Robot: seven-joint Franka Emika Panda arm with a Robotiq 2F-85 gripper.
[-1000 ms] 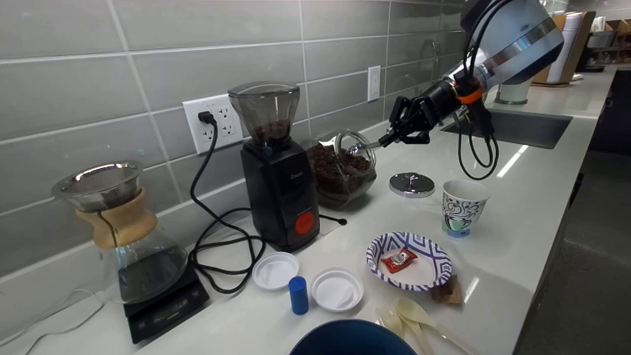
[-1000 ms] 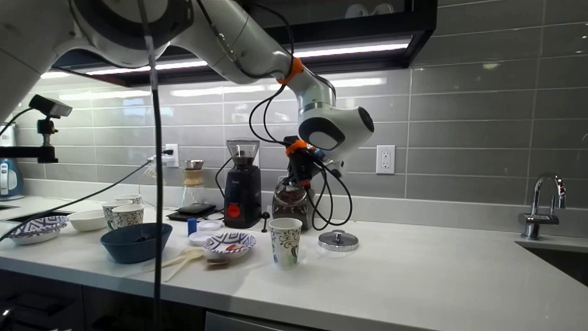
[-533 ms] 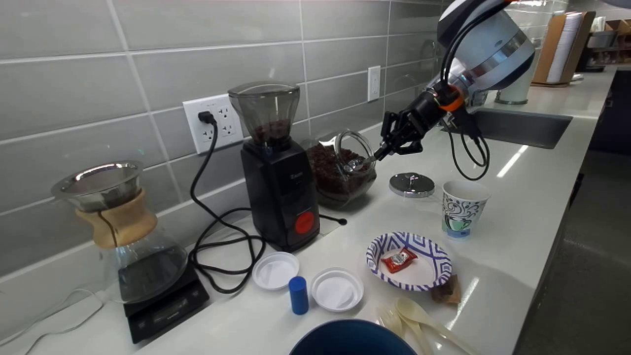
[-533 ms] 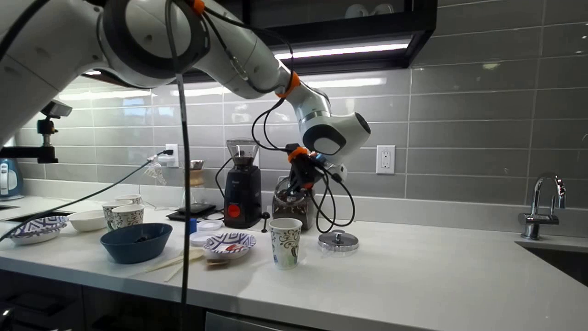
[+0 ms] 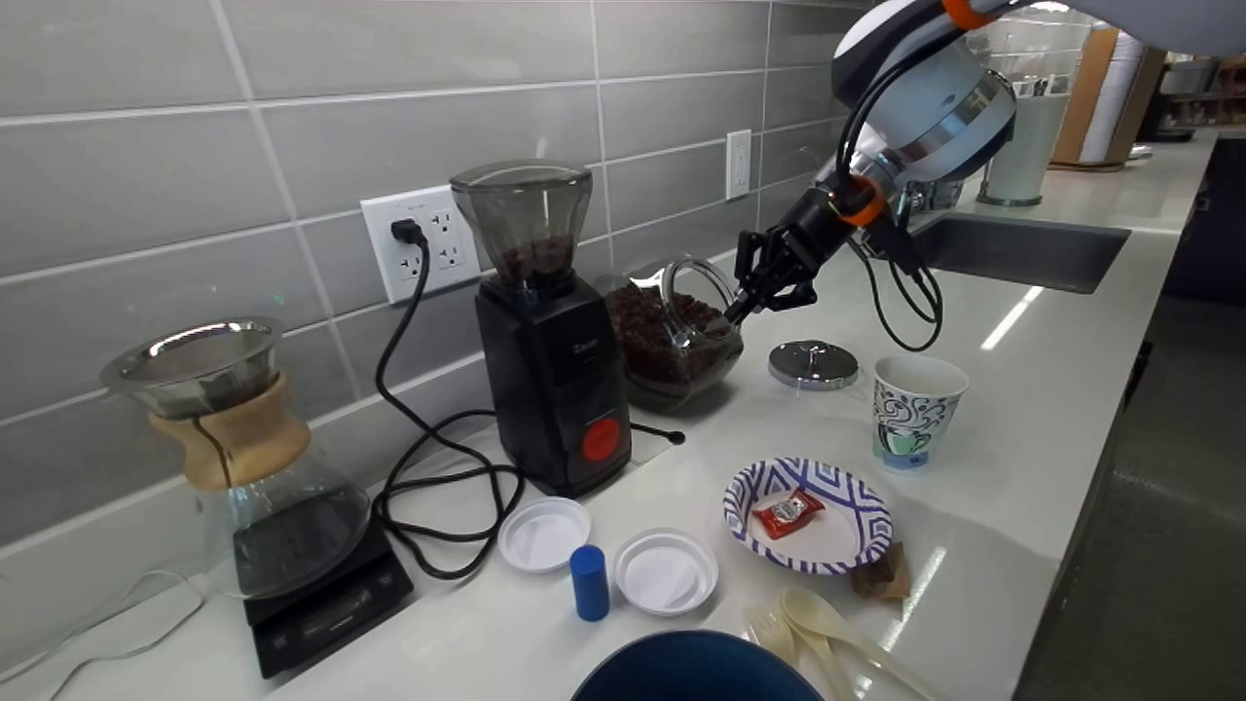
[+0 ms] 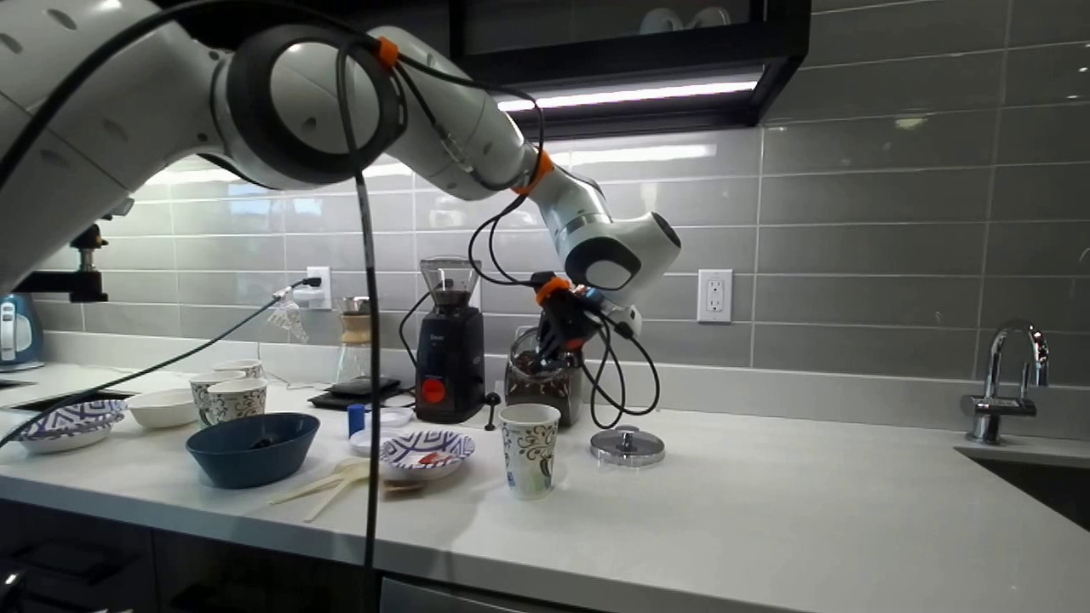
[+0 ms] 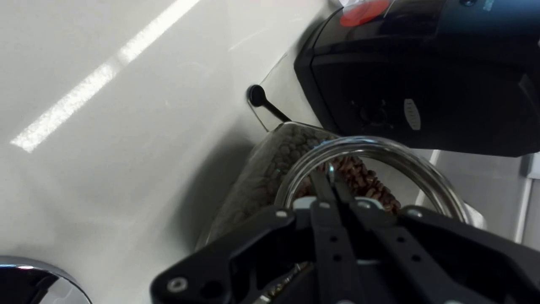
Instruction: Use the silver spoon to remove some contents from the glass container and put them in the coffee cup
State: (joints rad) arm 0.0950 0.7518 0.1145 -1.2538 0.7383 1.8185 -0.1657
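Observation:
My gripper (image 5: 737, 310) is shut on the silver spoon (image 7: 331, 169). In the wrist view the fingertips (image 7: 329, 177) point into the mouth of the glass container, and a thin shiny part of the spoon shows between them. The spoon's bowl is down in the jar among the dark beans and is hard to make out. The glass container (image 5: 672, 350) lies tilted with its open mouth facing the gripper; it also shows in an exterior view (image 6: 545, 393). The coffee cup (image 5: 915, 414) stands upright on the counter, apart from the jar; it also shows in an exterior view (image 6: 530, 451).
The black grinder (image 5: 555, 380) stands right beside the jar. The jar's shiny lid (image 5: 814, 362) lies between jar and cup. A patterned plate (image 5: 866, 531) with a red wrapped candy (image 5: 787, 513) is near the cup. A tiled wall (image 5: 672, 107) runs behind the jar.
My gripper has moved down and toward the jar, with the spoon. The spoon's bowl has gone from the jar's mouth deeper into the beans. The jar and cup have not moved.

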